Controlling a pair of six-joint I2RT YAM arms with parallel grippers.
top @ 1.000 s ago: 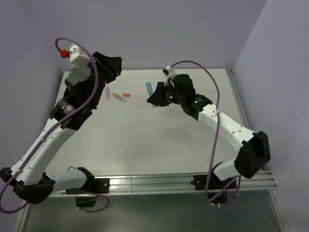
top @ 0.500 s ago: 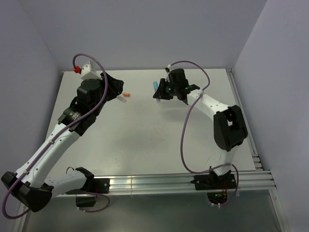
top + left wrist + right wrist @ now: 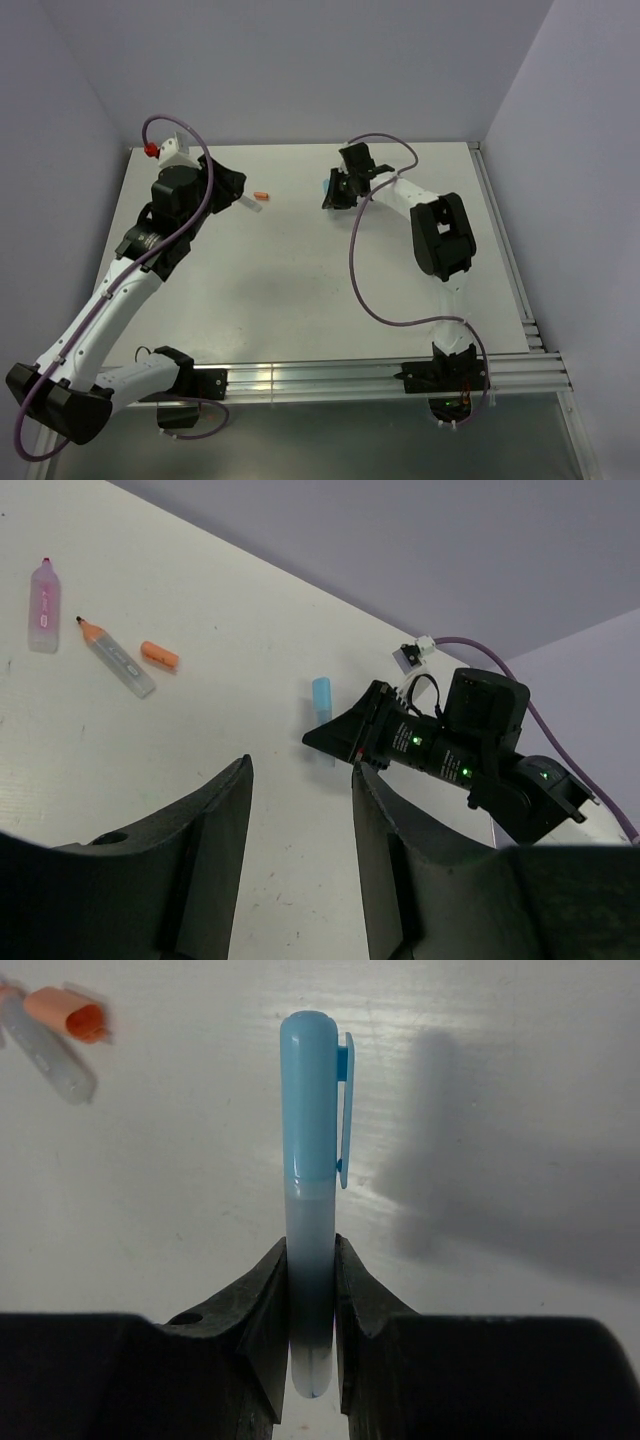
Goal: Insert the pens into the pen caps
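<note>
- Near the far edge of the surface point(image 3: 300, 290), about midway along it, the right hand point(image 3: 311, 1260) is clamped narrowly on the blue pen point(image 3: 310, 1215).
- Its two black fingers press on the pale, translucent lower end of the barrel, one on each side.
- The rest of the pen sticks out past the fingertips.
- The blue cap point(image 3: 310, 1090), opaque and with a clip on one side, sits on the pen's free end, its rim meeting the barrel.
- The pen throws a soft shadow on the surface beside it; whether it touches the surface I cannot tell.
- Toward the far-left corner, the left hand point(image 3: 300, 780) hangs with its fingers partly open and nothing between them; only bare surface shows in the gap.
- The clear pen point(image 3: 117, 660) lies flat between the two hands, closer to the left one, its orange tip bare.
- The orange cap point(image 3: 159, 655) lies just beside the clear pen's barrel, apart from it and not on the tip.
- The pink pen point(image 3: 44, 592) lies flat a little beyond the clear pen, on the side toward the left edge, with a darker pink tip at one end.
- From above, the orange cap point(image 3: 261, 195) shows just off the left hand's fingertips, well apart from the blue pen point(image 3: 328, 184).
</note>
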